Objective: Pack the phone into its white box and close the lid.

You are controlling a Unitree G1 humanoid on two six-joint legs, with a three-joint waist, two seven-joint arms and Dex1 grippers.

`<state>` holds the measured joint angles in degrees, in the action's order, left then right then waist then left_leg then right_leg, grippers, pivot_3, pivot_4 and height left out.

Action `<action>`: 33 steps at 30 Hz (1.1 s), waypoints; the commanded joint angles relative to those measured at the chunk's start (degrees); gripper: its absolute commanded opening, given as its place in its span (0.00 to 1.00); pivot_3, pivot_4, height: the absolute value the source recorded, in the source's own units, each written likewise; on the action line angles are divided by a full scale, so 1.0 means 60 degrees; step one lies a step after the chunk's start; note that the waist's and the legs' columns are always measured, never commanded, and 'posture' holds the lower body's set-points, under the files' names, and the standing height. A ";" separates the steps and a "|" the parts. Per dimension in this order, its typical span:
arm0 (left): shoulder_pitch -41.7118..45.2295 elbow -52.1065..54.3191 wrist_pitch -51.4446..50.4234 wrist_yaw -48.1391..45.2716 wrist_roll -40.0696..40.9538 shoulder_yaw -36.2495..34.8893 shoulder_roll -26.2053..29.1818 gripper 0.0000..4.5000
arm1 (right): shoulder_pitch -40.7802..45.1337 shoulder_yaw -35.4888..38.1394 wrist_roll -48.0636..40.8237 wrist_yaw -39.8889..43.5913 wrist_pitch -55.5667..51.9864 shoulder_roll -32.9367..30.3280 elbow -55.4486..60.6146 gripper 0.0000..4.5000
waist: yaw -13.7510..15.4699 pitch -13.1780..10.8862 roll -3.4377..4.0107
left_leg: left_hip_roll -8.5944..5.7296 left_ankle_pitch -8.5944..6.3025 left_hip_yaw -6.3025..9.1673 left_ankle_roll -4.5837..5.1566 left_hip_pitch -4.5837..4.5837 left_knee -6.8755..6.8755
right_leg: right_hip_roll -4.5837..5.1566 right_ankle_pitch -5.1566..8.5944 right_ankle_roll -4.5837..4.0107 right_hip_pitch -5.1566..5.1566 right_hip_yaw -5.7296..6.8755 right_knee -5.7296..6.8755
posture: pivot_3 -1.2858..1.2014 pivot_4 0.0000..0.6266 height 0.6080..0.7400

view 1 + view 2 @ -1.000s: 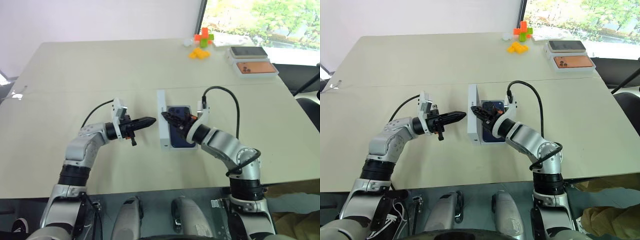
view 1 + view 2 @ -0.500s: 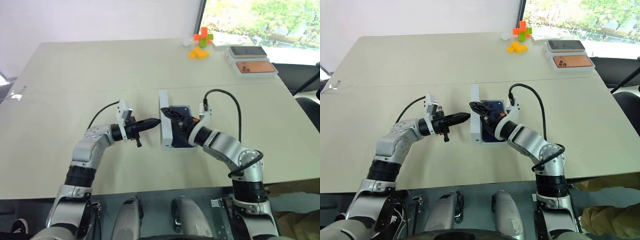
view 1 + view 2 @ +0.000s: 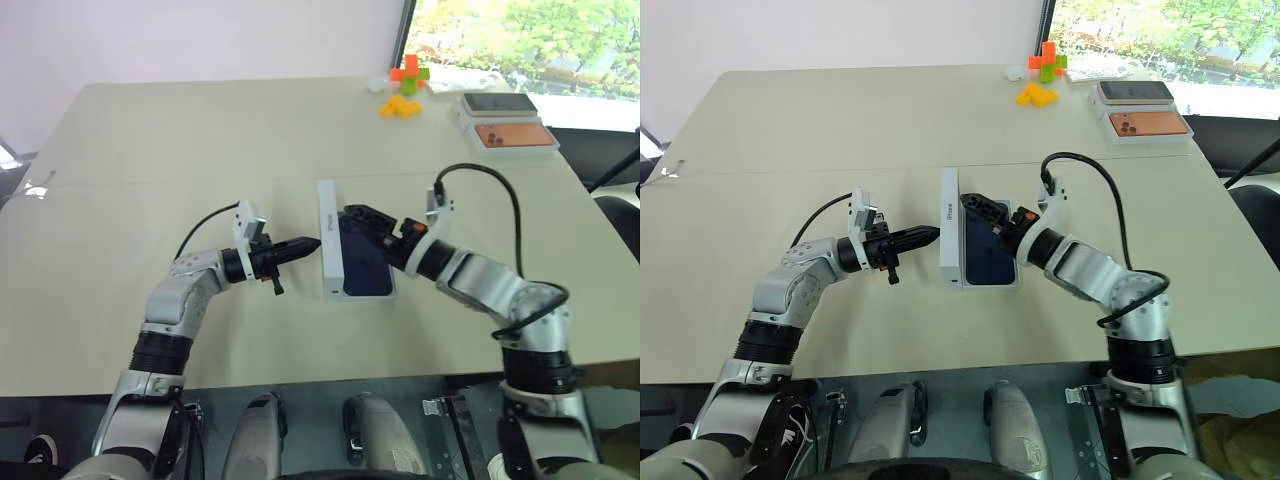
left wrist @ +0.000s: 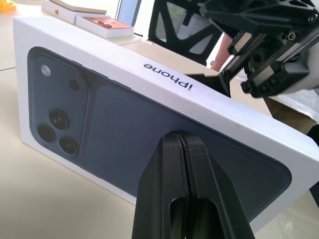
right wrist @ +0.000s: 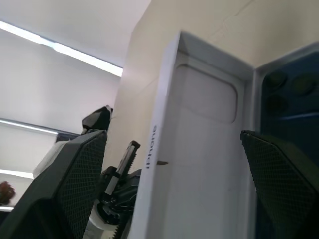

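The beige table (image 3: 200,140) carries the white box (image 3: 392,292) near its middle, with the dark blue phone (image 3: 362,262) lying flat inside it. The lid (image 3: 331,252) stands on its long edge along the box's left side, upright. From the head views its printed face is hidden; the left wrist view shows that face, a dark phone picture with camera lenses and lettering along the white side. The right wrist view shows the lid's plain white inside and a corner of the phone beside it. The left claw (image 3: 305,245) is fully closed, holding nothing, its tip at the lid's printed face. The right claw (image 3: 362,218) is spread wide and empty, over the phone just right of the lid. At the far right edge lie a dark-topped box (image 3: 497,102) and an orange-topped box (image 3: 513,136), with small orange, yellow and green blocks (image 3: 402,90) near them.
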<state>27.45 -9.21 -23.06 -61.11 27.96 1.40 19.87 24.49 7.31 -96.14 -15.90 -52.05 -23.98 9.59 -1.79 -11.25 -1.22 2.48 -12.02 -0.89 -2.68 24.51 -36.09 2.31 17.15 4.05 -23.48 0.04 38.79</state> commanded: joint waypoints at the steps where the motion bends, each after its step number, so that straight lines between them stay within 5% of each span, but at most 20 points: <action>1: 0.0054 0.0143 0.0219 0.0021 0.0007 -0.0009 -0.0087 0.00 | 0.0396 0.0235 0.0790 0.1383 -0.0254 -0.0837 0.0261 0.99 | 0.0017 0.0000 0.0000 | -0.0001 -0.0002 -0.0004 0.0004 0.0000 -0.0001 | 0.0000 0.0000 0.0000 0.0000 -0.0003 -0.0002 | 0.52 0.24 1.00; 6: 0.0142 0.0067 0.0237 0.0011 -0.0015 -0.0014 -0.0150 0.00 | 0.0442 -0.0887 0.4506 0.4620 0.0395 -0.2885 0.1018 0.99 | 0.0163 -0.0001 0.0003 | -0.0001 -0.0014 -0.0018 0.0024 0.0001 0.0003 | -0.0018 -0.0001 0.0000 0.0004 -0.0013 -0.0043 | 0.52 0.24 1.00; 10: 0.0218 -0.0004 0.0240 0.0025 -0.0034 -0.0029 -0.0169 0.00 | 0.0170 -0.2071 0.8029 0.7608 0.2882 -0.4214 0.1648 0.99 | 0.0186 -0.0001 0.0001 | 0.0010 -0.0035 -0.0022 0.0055 0.0012 0.0001 | -0.0039 -0.0002 0.0002 0.0011 -0.0015 -0.0094 | 0.52 0.24 1.00; 19: 0.0265 -0.0193 0.0374 0.0017 -0.0153 0.0113 -0.0389 0.00 | -0.0407 -0.2090 1.0470 1.0191 0.4806 -0.4310 0.1388 0.99 | 0.0195 -0.0001 0.0000 | 0.0040 -0.0051 -0.0030 0.0079 0.0009 -0.0006 | -0.0071 -0.0008 -0.0006 0.0018 -0.0026 -0.0113 | 0.52 0.24 1.00; 33: 0.0702 -0.0682 0.0586 -0.0030 -0.0508 0.0647 -0.1265 0.00 | -0.0593 -0.1846 1.2787 1.1496 0.6130 -0.4440 0.0210 0.99 | 0.0195 0.0000 0.0001 | 0.0044 -0.0050 -0.0036 0.0079 -0.0009 -0.0025 | -0.0085 -0.0025 -0.0015 0.0033 -0.0040 -0.0108 | 0.52 0.24 1.00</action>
<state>30.72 -13.67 -20.55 -60.93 24.97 5.13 12.33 20.48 -5.91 -20.46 51.57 -17.07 -49.16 11.16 -0.62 -11.25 -1.22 2.75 -12.32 -1.10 -2.21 24.46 -36.24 1.80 17.00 3.97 -23.28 -0.20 38.15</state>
